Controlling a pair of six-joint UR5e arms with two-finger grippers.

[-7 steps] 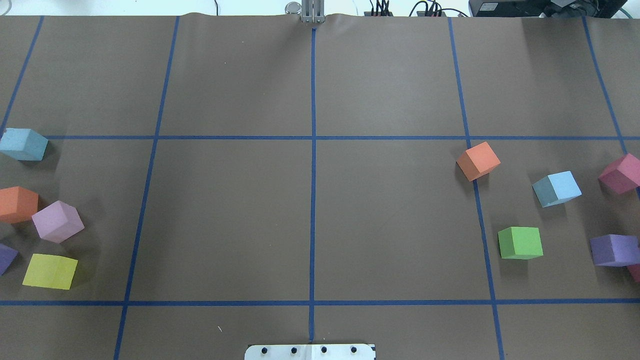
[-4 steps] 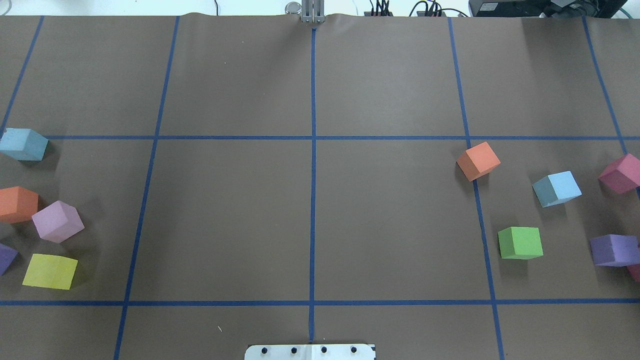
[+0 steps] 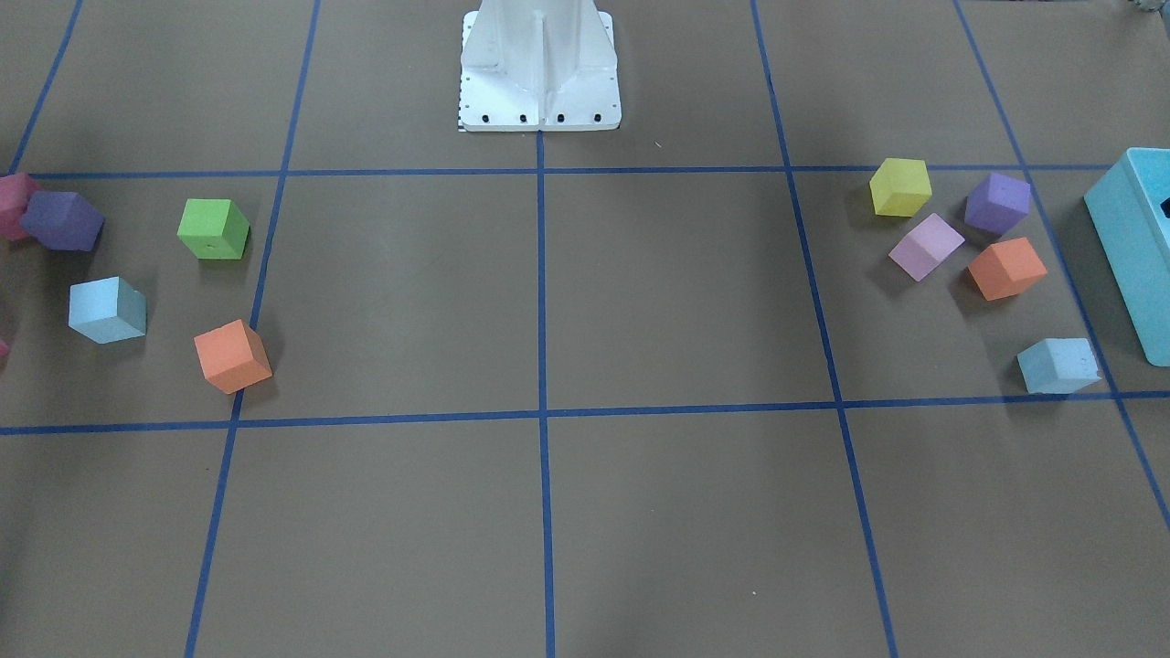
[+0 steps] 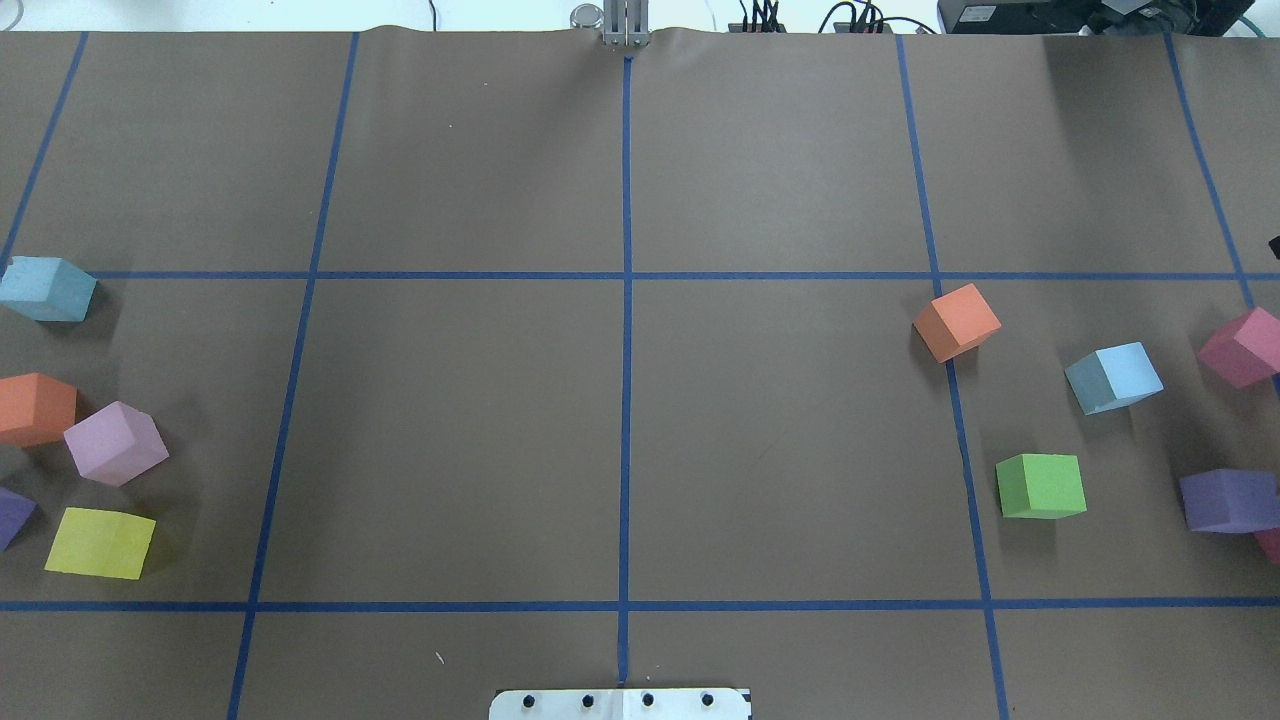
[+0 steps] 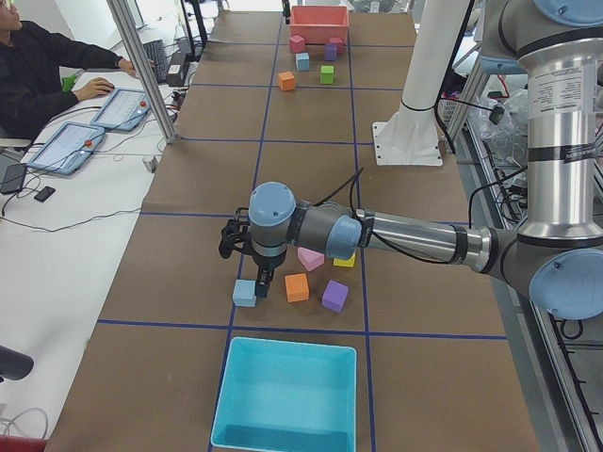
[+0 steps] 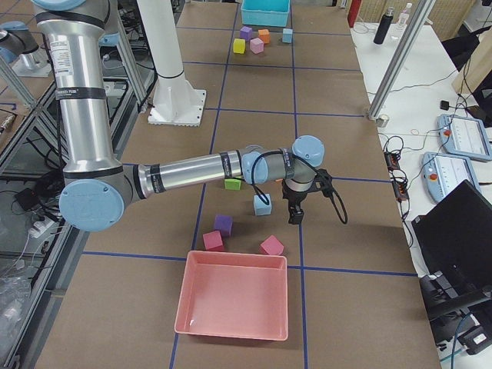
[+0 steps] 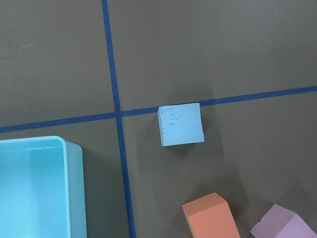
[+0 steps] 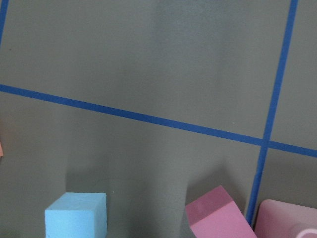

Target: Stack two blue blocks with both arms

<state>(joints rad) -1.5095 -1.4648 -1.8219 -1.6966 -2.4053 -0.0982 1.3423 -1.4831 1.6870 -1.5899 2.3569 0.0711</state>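
Observation:
One pale blue block (image 4: 45, 288) lies at the table's left edge on a tape line; it also shows in the front view (image 3: 1058, 366) and centred in the left wrist view (image 7: 181, 124). The left gripper (image 5: 258, 282) hangs high above that block (image 5: 245, 293); I cannot tell if it is open. The other blue block (image 4: 1115, 377) lies on the right, also in the front view (image 3: 107, 310) and low in the right wrist view (image 8: 77, 215). The right gripper (image 6: 294, 214) hangs just beyond that block (image 6: 263, 204); I cannot tell its state.
A turquoise box (image 3: 1133, 238) stands by the left block. A pink tray (image 6: 231, 304) lies at the table's right end. Orange (image 4: 956, 321), green (image 4: 1041, 486), purple (image 4: 1228, 499) and magenta (image 4: 1243, 347) cubes surround the right block; orange (image 4: 35, 408), lilac (image 4: 115, 442) and yellow (image 4: 100, 542) cubes lie left.
A small dark tip has come in at the right edge of the overhead view. No cube has moved.

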